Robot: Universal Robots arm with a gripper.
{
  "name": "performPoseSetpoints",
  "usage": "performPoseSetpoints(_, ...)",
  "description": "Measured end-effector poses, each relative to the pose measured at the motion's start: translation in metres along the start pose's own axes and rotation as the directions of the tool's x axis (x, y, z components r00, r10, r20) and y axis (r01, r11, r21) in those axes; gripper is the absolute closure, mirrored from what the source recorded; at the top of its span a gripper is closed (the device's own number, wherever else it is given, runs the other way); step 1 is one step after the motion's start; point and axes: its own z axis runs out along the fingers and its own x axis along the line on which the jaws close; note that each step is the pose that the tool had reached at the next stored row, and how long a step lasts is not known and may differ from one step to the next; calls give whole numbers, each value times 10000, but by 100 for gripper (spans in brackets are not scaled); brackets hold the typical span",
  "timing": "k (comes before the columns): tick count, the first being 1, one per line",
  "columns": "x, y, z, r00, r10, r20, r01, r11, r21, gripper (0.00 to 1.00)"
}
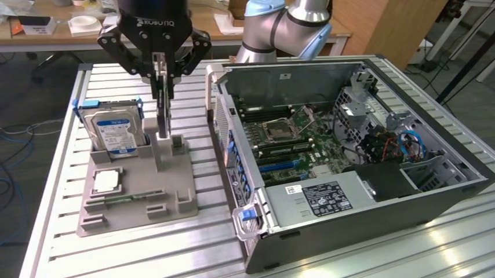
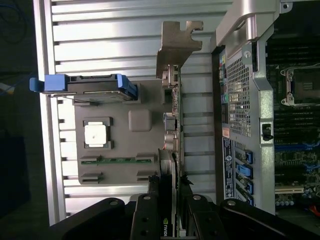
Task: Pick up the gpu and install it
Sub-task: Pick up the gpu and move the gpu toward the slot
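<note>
Slatted metal table [image 1: 54,191] [image 2: 110,35] carries everything. On the exterior view's right is the computer case [image 1: 348,243] [image 2: 240,100], lying on its side with the panel off. The motherboard [image 1: 309,145] is exposed, and the power supply box [image 1: 325,197] sits at the near end.

The robot arm [image 1: 294,23] comes in from behind the case.

A grey tray [image 1: 147,197] [image 2: 125,145] lies flat on the table just beside the case, on the exterior view's left.

The hard drive [image 1: 116,130] [image 2: 95,85] has a blue-white label and blue side rails. It stands upright in a pocket at the far end of the tray.

The graphics card [image 1: 164,116] [image 2: 173,125] hangs on edge in the air above the tray side nearest the case, between the hard drive and the case wall. Its lower end is up clear of the tray's slot block, so it is not in the case. In the wrist view it is seen edge-on, with its silver bracket [image 2: 177,42] at the end away from the claw.

The gripper [image 1: 161,78] [image 2: 170,185] is straight above the card and pointing down. Its two fingers [image 2: 152,195] are closed in against opposite faces of the card, clamped on its upper edge.

The processor chip [image 1: 106,180] [image 2: 96,135] lies flat in a square recess mid-tray.

A green memory stick [image 1: 124,200] [image 2: 117,160] lies in a narrow groove just past the chip, toward the near end of the tray.
</note>
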Motion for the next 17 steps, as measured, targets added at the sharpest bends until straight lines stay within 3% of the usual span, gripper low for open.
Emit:
performPoseSetpoints(11,-23,2,0,10000,-3,1,3,10000,-1,74)
performPoseSetpoints(17,-213,16,-7,10000,0,0,0,10000,-1,74)
